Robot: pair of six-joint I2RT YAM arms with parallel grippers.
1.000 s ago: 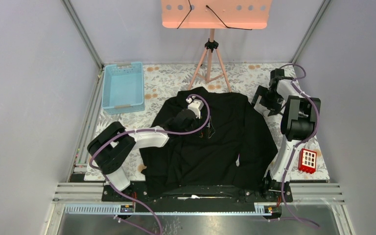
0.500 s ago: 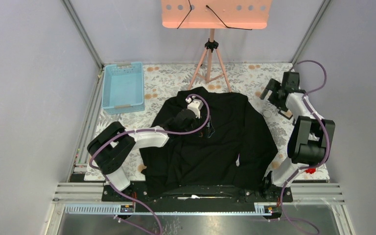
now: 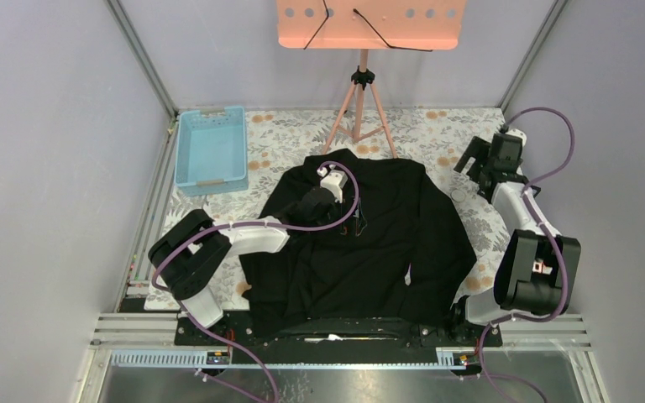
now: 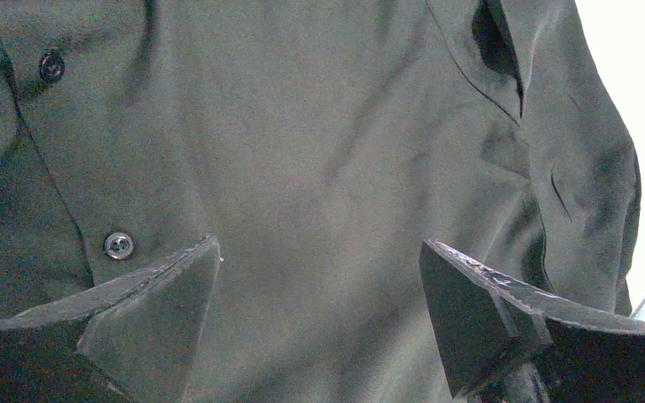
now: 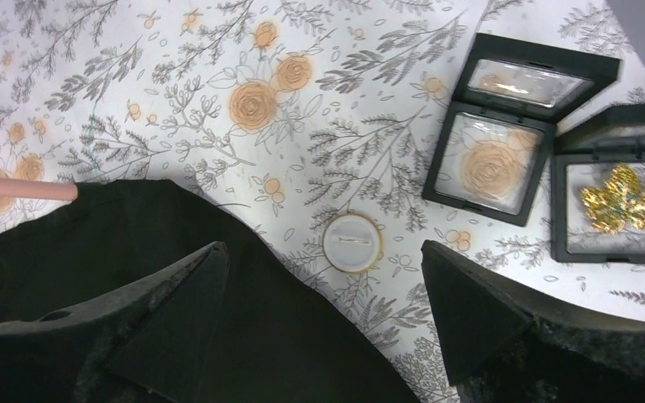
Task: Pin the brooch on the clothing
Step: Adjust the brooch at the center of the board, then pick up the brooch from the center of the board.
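The clothing (image 3: pixel 361 243), a black button-front shirt, lies spread over the middle of the table. My left gripper (image 3: pixel 346 217) hovers open low over its chest (image 4: pixel 327 151), next to the button placket, with nothing between the fingers. A round white brooch (image 5: pixel 351 243) lies back-up on the flowered tablecloth, its pin showing, just off the shirt's right edge (image 5: pixel 176 277). In the top view the brooch (image 3: pixel 459 194) is a small disc. My right gripper (image 5: pixel 321 252) hangs open above it and the shirt's edge, empty. From above, the right gripper (image 3: pixel 477 166) is at the far right.
An open black display box (image 5: pixel 512 134) with clear panels and a second box holding a gold leaf-shaped brooch (image 5: pixel 620 206) lie right of the round brooch. A blue basket (image 3: pixel 212 151) sits at the back left. A pink tripod stand (image 3: pixel 361 109) rises behind the shirt.
The right arm has swung outward to the right and its gripper has risen over the tablecloth beside the shirt's right shoulder. The left arm has stayed still.
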